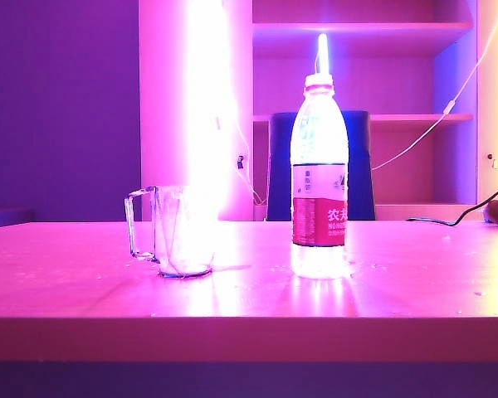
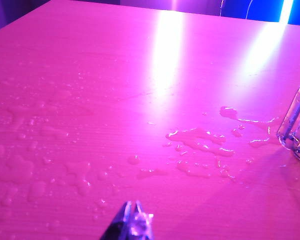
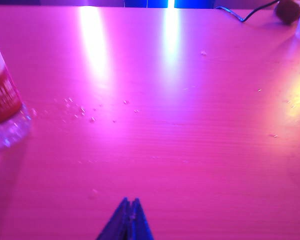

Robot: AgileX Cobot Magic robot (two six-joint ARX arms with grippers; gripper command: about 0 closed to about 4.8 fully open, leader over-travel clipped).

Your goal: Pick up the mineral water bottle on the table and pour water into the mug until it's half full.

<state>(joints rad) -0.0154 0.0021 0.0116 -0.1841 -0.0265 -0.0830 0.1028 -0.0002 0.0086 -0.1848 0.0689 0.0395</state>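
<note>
**Bottle and mug stand untouched on a wet table, both grippers pinched closed**

While neither arm appears in the exterior view, the table (image 1: 415,290) fills its lower half under strong pink-violet light. The mineral water bottle (image 1: 319,178) stands upright just right of centre, uncapped, its red-and-white label facing the camera. The mug (image 1: 181,230) stands upright at the bottle's nine o'clock, near it but apart, with its squarish handle (image 1: 139,224) pointing to nine o'clock, away from the bottle. Whether the mug holds any water cannot be told in the glare. Behind the table, at twelve o'clock from the bottle, sits a dark chair back (image 1: 319,166) before shelving (image 1: 361,29). A black cable (image 1: 448,217) runs along the table's far edge toward three o'clock.

In the left wrist view, the left gripper (image 2: 131,222) hangs over bare tabletop with its fingertips pressed together, holding nothing. Spilled water (image 2: 200,142) lies in puddles and scattered drops ahead of it, and the mug's handle shows at the frame's edge, well apart from the gripper.

In the right wrist view, the right gripper (image 3: 128,220) is likewise pinched closed and empty above the table. The bottle's lower part shows at the frame's edge, well apart from it, with small droplets (image 3: 80,112) near its base.
</note>
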